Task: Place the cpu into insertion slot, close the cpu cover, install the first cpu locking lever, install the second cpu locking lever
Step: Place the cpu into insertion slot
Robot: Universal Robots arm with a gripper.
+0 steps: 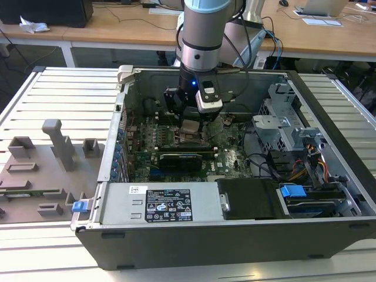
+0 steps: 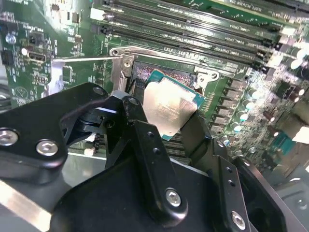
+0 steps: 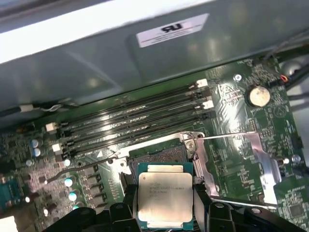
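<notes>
- The computer case (image 1: 235, 241) lies open, and the arm reaches down into it. Inside are the green motherboard (image 1: 232, 155), a long black graphics card (image 1: 179, 158), a silver box with a label (image 1: 158, 202) and a metal drive cage (image 1: 282, 117).
- The gripper (image 1: 192, 122) hangs over the middle of the motherboard.
- The jaws are pinching the cpu (image 3: 165, 198) by two opposite edges, with its silver top facing up. In the second wrist view it is a little tilted.
- The insertion slot (image 3: 158, 155) is just beyond the jaws, partly under the far edge of the cpu. Its dark contact field lies uncovered. I cannot tell if the cpu touches it.
- The cpu cover (image 3: 263, 159) is folded open, lying flat beside the slot, to one side of the jaws.
- One thin locking lever (image 3: 227, 136) stands out over the cover. Another lever (image 3: 77, 170) stands out on the opposite side of the jaws.
- The long black memory slots (image 3: 130, 118) run past the slot, farther from the jaws.
- A round coin battery (image 3: 258, 95) sits beyond the cover.
- The black fingers (image 2: 145, 145) hide the near part of the slot frame.
</notes>
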